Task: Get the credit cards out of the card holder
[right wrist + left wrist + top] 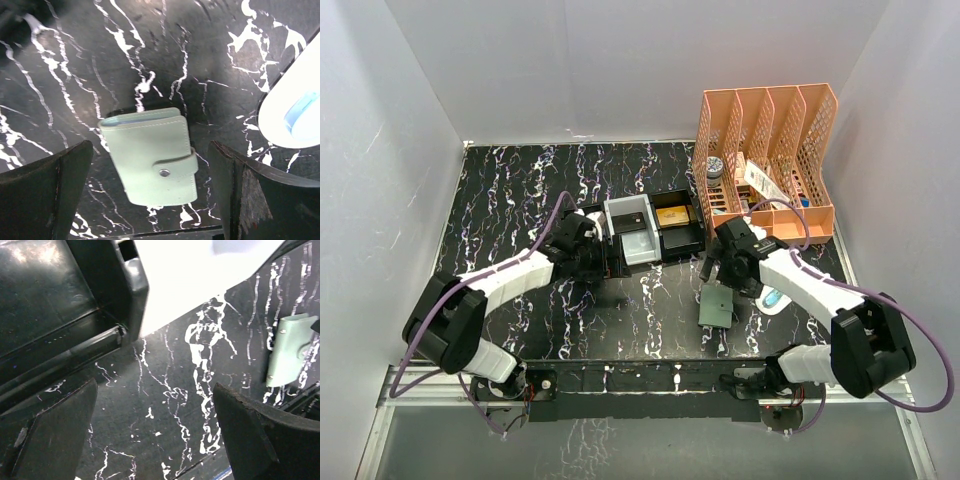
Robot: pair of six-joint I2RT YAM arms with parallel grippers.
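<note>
Black marbled table (520, 200) fills the white-walled booth. On it, near the right arm, lies the card holder (150, 162), shut, its snap tab (172, 167) fastened, so the credit cards are hidden inside. The right pincer (151, 160) hovers directly over it, spread wide and empty. The left pincer (155, 405) is likewise wide and empty, beside the black tray (60, 305). To do this step well, I judge the right should come down squarely across the holder's edges while the left crosses over to lift the tab. No brand or writing is legible anywhere.
</note>
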